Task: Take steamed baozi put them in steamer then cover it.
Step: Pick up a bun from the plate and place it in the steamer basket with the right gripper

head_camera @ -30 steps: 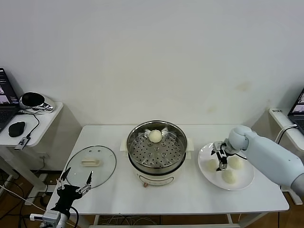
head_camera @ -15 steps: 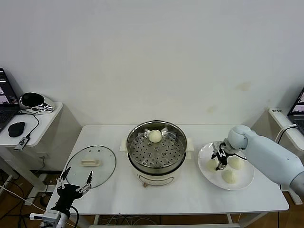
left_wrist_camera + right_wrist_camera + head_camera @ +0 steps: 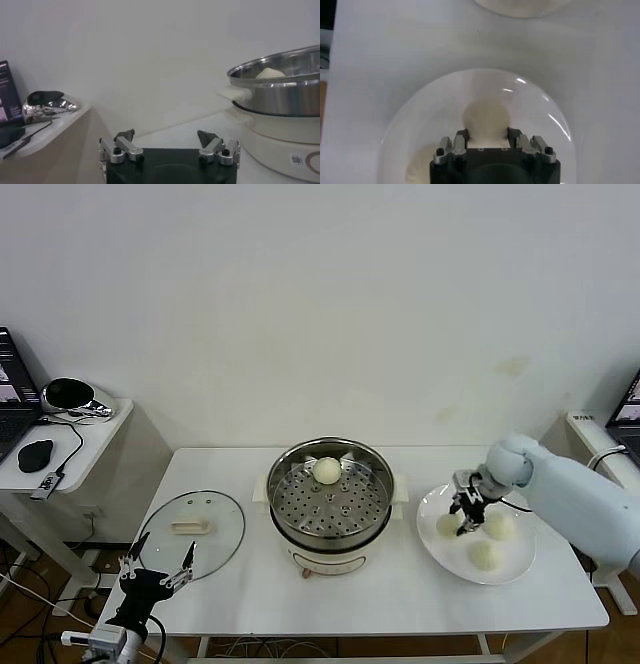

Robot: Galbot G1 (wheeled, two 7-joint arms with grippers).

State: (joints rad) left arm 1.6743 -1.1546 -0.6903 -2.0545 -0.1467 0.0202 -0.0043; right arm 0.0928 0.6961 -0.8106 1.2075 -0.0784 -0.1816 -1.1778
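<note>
Smooth pale blue-white right arm (image 3: 580,504), black gripper bodies, silver jaws with dark screws, thin black cables

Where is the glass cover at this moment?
In the head view the cover lies flat on the table's left side, beside the steamer.

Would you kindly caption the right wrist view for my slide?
Right gripper shut on a steamed baozi over the white plate.
</note>
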